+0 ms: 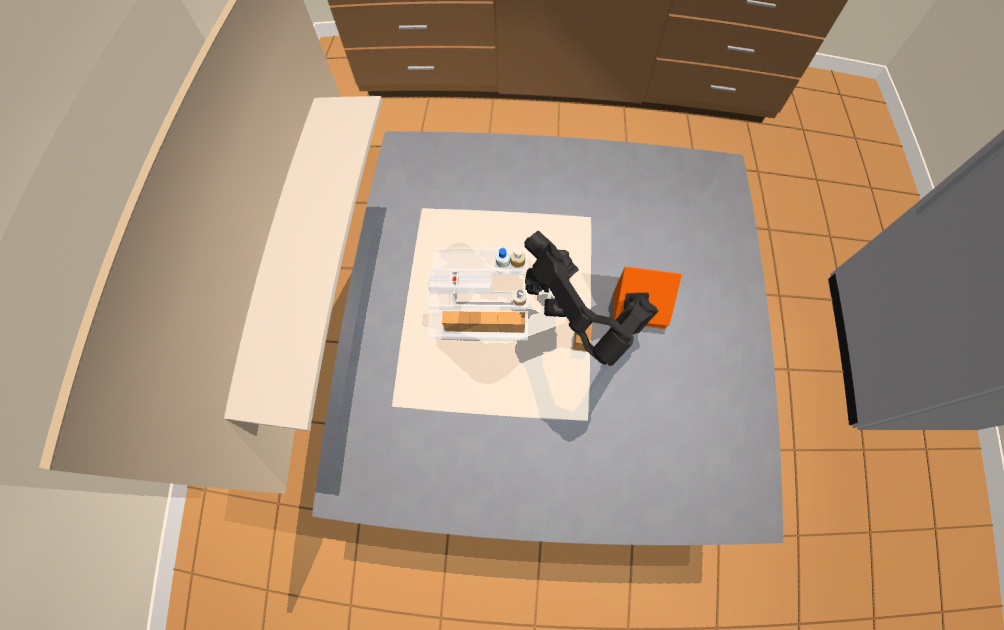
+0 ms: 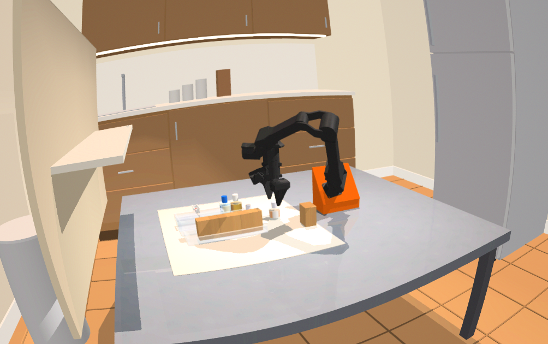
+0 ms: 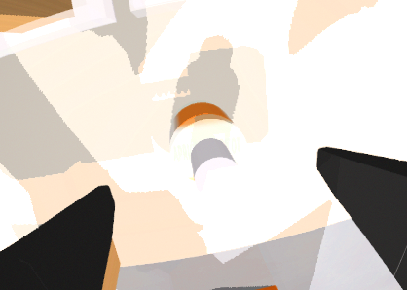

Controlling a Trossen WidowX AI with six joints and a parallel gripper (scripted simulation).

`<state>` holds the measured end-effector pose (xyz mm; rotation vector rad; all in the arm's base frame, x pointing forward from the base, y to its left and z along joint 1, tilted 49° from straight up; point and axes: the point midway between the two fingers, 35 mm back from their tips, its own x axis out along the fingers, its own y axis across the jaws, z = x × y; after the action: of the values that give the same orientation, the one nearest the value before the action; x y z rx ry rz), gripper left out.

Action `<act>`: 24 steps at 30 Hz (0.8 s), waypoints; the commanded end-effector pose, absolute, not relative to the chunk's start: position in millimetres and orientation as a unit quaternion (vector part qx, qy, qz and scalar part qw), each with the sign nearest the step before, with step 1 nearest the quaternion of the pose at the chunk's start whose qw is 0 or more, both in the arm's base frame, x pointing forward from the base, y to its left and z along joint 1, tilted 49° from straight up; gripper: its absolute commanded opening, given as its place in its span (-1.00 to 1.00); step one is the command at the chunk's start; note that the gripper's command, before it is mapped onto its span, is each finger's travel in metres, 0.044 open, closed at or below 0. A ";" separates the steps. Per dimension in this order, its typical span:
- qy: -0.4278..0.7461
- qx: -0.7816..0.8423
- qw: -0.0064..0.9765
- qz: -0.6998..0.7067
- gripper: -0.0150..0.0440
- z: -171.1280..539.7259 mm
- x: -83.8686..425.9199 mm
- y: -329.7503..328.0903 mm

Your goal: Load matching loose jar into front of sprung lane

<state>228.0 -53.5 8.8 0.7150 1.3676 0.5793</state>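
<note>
The loose jar (image 2: 274,212) (image 3: 206,130), with a pale cap and an orange-brown band, stands upright on the mat in front of the lanes. The arm hides it in the top view. My gripper (image 1: 543,295) (image 2: 274,201) (image 3: 218,176) is open and empty, pointing down just above the jar. In the wrist view its fingertips are wide apart, one on each side of the jar. A similar pale-capped jar (image 1: 519,297) (image 2: 248,207) stands at the front end of the clear sprung lane (image 1: 440,301), with a long pale bar behind it. The pusher plate and front stop are too small to make out.
A neighbouring clear lane holds a blue-capped jar (image 1: 502,257) (image 2: 224,204) and an amber jar (image 1: 517,258) (image 2: 236,203). Another holds a row of wooden blocks (image 1: 482,320) (image 2: 228,223). A loose wooden block (image 1: 579,341) (image 2: 308,214) stands near the mat's edge, towards the orange base (image 1: 654,286) (image 2: 329,201).
</note>
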 end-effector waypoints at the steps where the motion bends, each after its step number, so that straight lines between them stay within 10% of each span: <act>1: 0.607 0.321 0.679 0.258 1.00 5.8 228.7 -49.3; 24: 0.607 0.322 0.679 0.258 1.00 -16.2 233.0 -24.1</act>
<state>233.1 -28.0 -13.9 0.7148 1.3642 0.5786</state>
